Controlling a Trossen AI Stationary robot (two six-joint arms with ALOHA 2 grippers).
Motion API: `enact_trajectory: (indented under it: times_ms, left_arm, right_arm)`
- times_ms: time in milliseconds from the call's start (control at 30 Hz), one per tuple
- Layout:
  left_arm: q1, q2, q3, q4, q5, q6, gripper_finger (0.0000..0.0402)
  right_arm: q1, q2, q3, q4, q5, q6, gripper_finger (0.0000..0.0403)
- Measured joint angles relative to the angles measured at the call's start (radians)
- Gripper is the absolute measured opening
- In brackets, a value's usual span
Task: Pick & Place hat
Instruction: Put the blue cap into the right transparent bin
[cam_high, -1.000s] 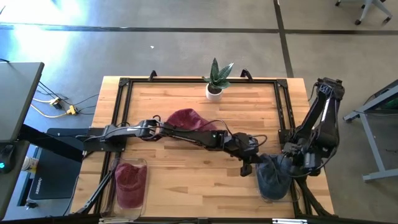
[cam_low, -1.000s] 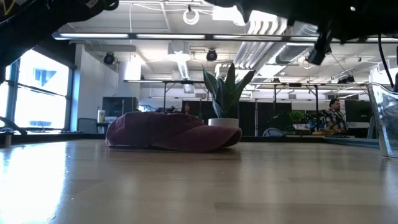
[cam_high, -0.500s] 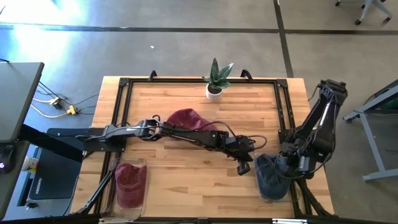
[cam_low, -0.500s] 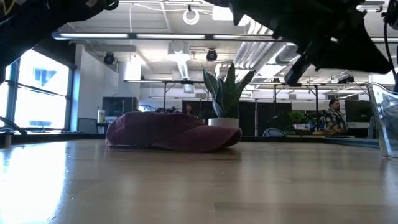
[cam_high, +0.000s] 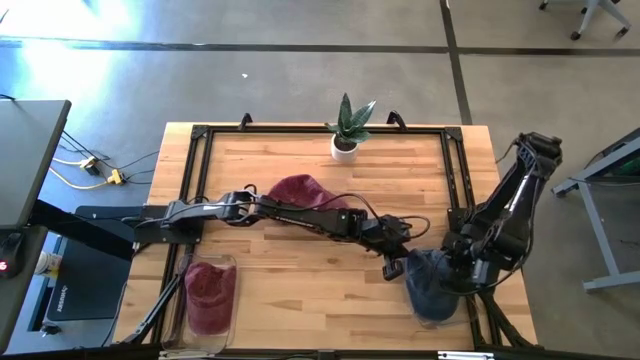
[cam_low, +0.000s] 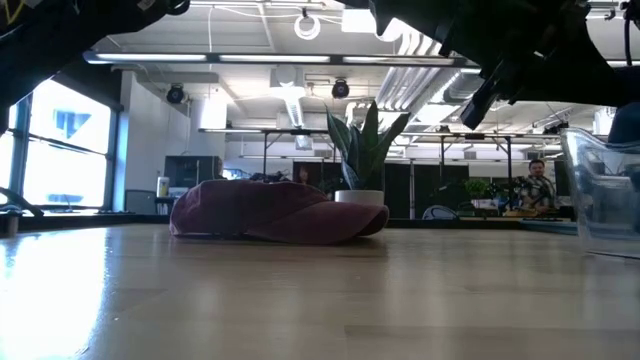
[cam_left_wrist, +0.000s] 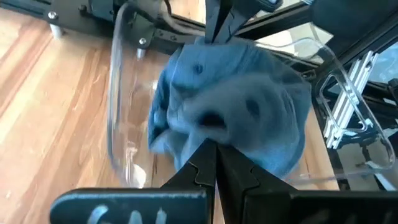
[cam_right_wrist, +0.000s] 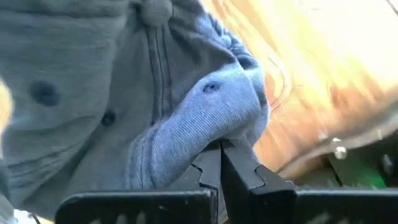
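Blue hat (cam_high: 432, 285) sits in a clear bin (cam_high: 440, 318) at the right front corner of the worktop (cam_high: 300, 290). Crumpled, crown folded on itself, filling most of the bin

Left tool (cam_high: 392, 268): arm stretched across the worktop, tip just beside the bin's left wall. Fingers together, nothing between them. In its wrist view the closed tips point at the blue fabric (cam_left_wrist: 236, 106); touching or just short of it, cannot tell

Right tool (cam_high: 452, 272): low over the bin from the right side. Wrist view shows closed fingers pressed into a fold of the hat (cam_right_wrist: 186, 118). Whether fabric is actually pinched cannot be settled; it reads as shut with no visible bite

Also present: red hat (cam_high: 300, 192) flat at mid-worktop near the plant (cam_high: 347, 125); another red hat (cam_high: 208, 287) in a second bin (cam_high: 210, 330) at the left front

Handling judgement: soft knit or cotton, light, limp, not fragile, not slippery. It will drape and sag when lifted, and may snag the bin rim

Best hold: a raised fold or the stiffer brim edge, pinched through a double layer. Closed fingers must part before any grip

Risk: a thin bite on a single layer slips out
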Motion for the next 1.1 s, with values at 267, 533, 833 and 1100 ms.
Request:
enact_trajectory:
  times_ms: [267, 533, 833, 1100]
  left_arm:
    - [0.000, -0.053, 0.000, 0.005, 0.020, -0.088, 0.0003]
    - [0.000, -0.058, 0.000, 0.047, 0.085, -0.238, 0.0000]
    - [-0.001, 0.022, -0.006, 0.062, 0.050, -0.162, 0.0000]
    - [0.013, 0.063, -0.001, 0.056, 0.043, -0.152, 0.0000]
  right_arm:
    - [0.018, -0.004, 0.038, -0.092, -0.008, 0.075, 0.0000]
    - [0.018, -0.005, 0.124, 0.025, 0.049, -0.016, 0.0000]
    - [0.015, -0.004, -0.091, 0.418, 0.081, -0.107, 0.0000]
    - [0.015, -0.004, -0.102, 0.408, 0.110, -0.077, 0.0000]
